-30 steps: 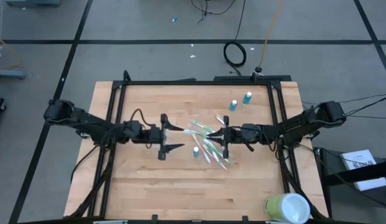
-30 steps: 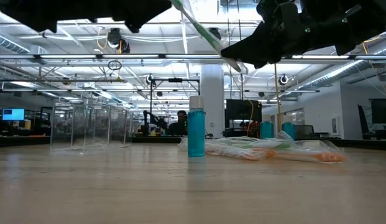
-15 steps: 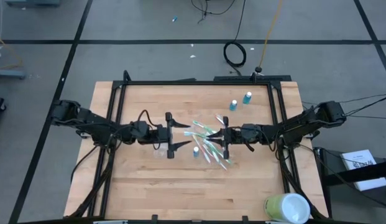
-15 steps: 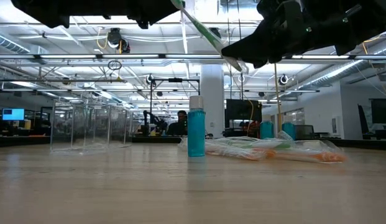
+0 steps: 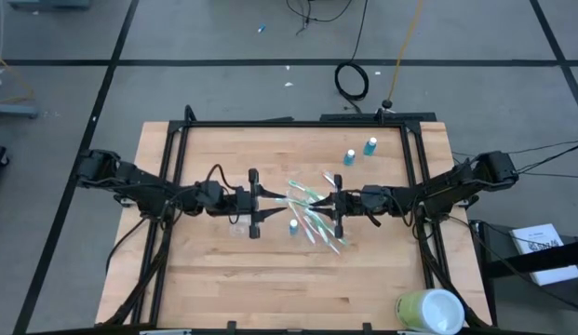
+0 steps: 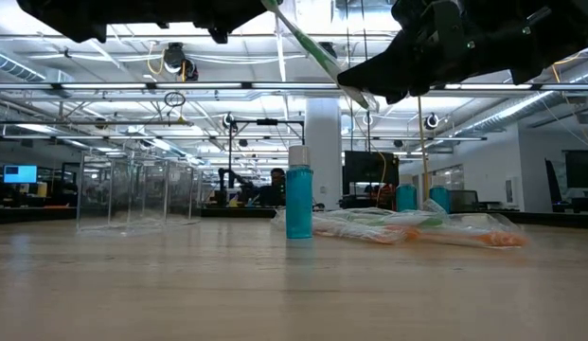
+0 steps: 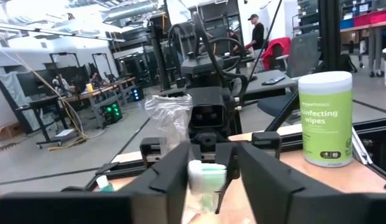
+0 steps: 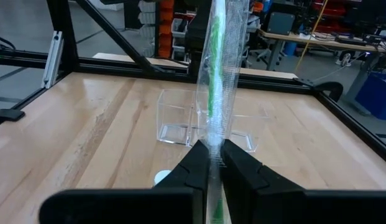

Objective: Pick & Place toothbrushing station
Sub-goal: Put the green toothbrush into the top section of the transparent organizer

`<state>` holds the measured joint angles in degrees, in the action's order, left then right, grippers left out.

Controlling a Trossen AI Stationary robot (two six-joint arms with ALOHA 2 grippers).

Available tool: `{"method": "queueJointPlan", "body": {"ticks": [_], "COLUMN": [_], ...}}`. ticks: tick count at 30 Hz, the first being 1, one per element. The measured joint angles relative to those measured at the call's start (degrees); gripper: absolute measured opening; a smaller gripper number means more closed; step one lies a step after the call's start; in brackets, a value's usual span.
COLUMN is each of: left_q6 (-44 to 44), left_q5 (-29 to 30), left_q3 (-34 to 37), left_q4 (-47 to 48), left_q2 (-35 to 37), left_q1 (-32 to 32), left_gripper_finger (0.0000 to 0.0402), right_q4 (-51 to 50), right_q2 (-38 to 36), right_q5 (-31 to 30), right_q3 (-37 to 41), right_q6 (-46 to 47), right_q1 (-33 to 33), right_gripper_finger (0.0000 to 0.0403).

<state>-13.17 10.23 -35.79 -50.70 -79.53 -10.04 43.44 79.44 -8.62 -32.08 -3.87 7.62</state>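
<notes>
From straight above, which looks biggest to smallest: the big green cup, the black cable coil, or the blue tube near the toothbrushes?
1. Green cup, at the table's corner: largest.
2. Cable coil, on the floor beyond the table: middle.
3. Blue tube: smallest.
The coil lies lower, so it may be bigger than it looks.

Materials and finish
Table [image 5: 205, 270]: smooth pale wood; cup [image 8: 208, 124]: opaque glossy plastic; toothbrush [image 8: 219, 74] wrapper: crinkled clear film.

I note a large pale green-and-white cup [image 5: 430, 311] at the worktop's [image 5: 214, 270] corner and a coiled cable [image 5: 352, 80] on the floor.
</notes>
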Motion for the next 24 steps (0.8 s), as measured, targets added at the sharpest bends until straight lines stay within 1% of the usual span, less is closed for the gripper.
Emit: {"method": "queueJointPlan", "body": {"ticks": [3,6,8,13,15,18,20,24], "left_q6": [0.97,1.34,1.34,1.47,1.37,0.38,-0.62,-1.33], "left_q5": [0.26,1.22,2.49,5.09,6.2,9.78,12.92,18.4], "left_q3": [0.0,0.0,0.0,0.0,0.0,0.09,-0.01,0.04], "left_q4": [0.0,0.0,-0.02,-0.12,-0.2,1.44,2.37,8.91], "left_q2": [0.0,0.0,0.0,0.73,0.83,2.77,4.38,9.13], "left_q1": [0.0,0.0,0.0,0.0,0.0,-0.62,-1.14,-2.71], "left_gripper_finger": [0.01,0.0078,0.0066,0.004,0.0034,0.0034,0.0035,0.0031], "right_q4": [0.02,0.02,0.06,0.13,0.76,2.15,2.16,1.94], "right_q2": [0.0,0.0,0.0,-0.02,-0.02,-0.05,-0.44,-1.9], "right_q5": [0.0,-0.08,-0.11,-0.22,-0.24,-0.18,-0.17,-0.23], "right_q3": [0.0,0.0,-0.02,-0.02,-0.02,-0.06,-0.07,-0.09], "right_q6": [0.04,0.24,1.09,1.54,1.65,1.68,1.68,1.62], "right_q1": [-0.02,0.0,-0.02,-0.02,-0.02,-0.01,0.0,0.0], "right_gripper_finger": [0.002,0.0038,0.006,0.013,0.0158,0.0193,0.021,0.0234]}}
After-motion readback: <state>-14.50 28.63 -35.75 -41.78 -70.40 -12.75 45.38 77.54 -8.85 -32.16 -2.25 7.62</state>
